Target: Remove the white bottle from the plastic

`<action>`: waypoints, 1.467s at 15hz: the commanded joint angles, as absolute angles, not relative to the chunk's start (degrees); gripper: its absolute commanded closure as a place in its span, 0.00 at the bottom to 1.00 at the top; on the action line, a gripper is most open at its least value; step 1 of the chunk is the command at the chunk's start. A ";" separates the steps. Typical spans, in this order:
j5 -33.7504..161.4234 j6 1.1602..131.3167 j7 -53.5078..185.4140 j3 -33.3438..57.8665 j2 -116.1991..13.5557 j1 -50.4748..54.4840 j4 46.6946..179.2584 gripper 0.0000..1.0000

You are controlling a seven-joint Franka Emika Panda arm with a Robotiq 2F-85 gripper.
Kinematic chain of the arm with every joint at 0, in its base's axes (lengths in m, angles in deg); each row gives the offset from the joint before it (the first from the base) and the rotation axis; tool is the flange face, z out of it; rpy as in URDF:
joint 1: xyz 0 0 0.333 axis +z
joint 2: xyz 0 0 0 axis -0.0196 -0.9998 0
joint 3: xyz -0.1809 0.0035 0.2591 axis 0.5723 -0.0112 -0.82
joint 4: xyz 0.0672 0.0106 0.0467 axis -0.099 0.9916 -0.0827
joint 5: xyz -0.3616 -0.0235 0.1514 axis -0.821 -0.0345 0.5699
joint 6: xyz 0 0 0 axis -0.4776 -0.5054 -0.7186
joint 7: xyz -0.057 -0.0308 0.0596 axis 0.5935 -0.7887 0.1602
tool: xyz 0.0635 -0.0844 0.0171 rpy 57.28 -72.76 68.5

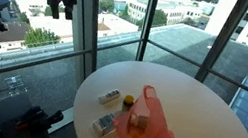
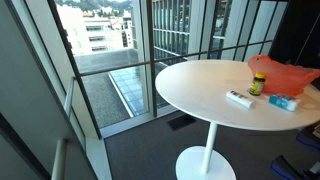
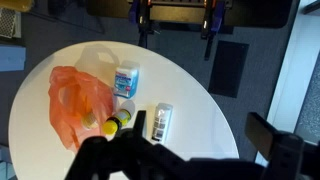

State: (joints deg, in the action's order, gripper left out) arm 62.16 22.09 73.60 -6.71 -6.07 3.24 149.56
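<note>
An orange plastic bag (image 3: 76,100) lies on the round white table (image 3: 190,75); it shows in both exterior views (image 1: 149,132) (image 2: 287,73). A small bottle with a yellow cap (image 3: 120,118) (image 1: 128,102) (image 2: 258,84) lies at the bag's edge. I cannot make out a plain white bottle; something pale shows through the bag (image 1: 138,122). My gripper (image 3: 185,150) hangs high above the table, open and empty. It is a dark shape at the top of an exterior view (image 1: 60,6).
A white box (image 3: 161,122) (image 1: 109,96) (image 2: 238,97) and a blue-and-white packet (image 3: 126,80) (image 1: 104,126) (image 2: 283,102) lie beside the bag. The table stands on a pedestal (image 2: 208,150) next to tall glass windows (image 1: 80,31).
</note>
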 commanded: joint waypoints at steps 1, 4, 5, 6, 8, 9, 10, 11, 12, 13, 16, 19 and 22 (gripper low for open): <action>61.58 21.89 74.28 -5.36 -6.35 4.96 149.35 0.00; 61.58 21.89 74.28 -5.37 -6.32 4.96 149.33 0.00; 61.58 21.89 74.28 -5.37 -6.32 4.96 149.33 0.00; 61.58 21.89 74.28 -5.37 -6.32 4.96 149.33 0.00; 61.58 21.89 74.28 -5.37 -6.32 4.96 149.33 0.00; 61.58 21.89 74.28 -5.37 -6.32 4.96 149.33 0.00; 61.06 21.76 74.68 -5.38 -6.99 4.63 148.58 0.00; 60.89 21.91 74.54 -4.99 -7.95 4.36 147.61 0.00; 60.67 22.06 74.67 -4.65 -8.67 4.04 146.90 0.00; 60.36 22.13 74.74 -4.10 -9.90 3.56 145.76 0.00; 59.28 22.82 74.85 -2.16 -13.46 2.51 142.66 0.00; 58.83 24.87 74.86 0.44 -17.13 1.31 140.47 0.00; 59.63 29.23 74.06 3.24 -19.85 0.30 140.71 0.00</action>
State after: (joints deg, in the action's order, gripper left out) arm 59.66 26.84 73.66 1.13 -16.49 0.88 142.64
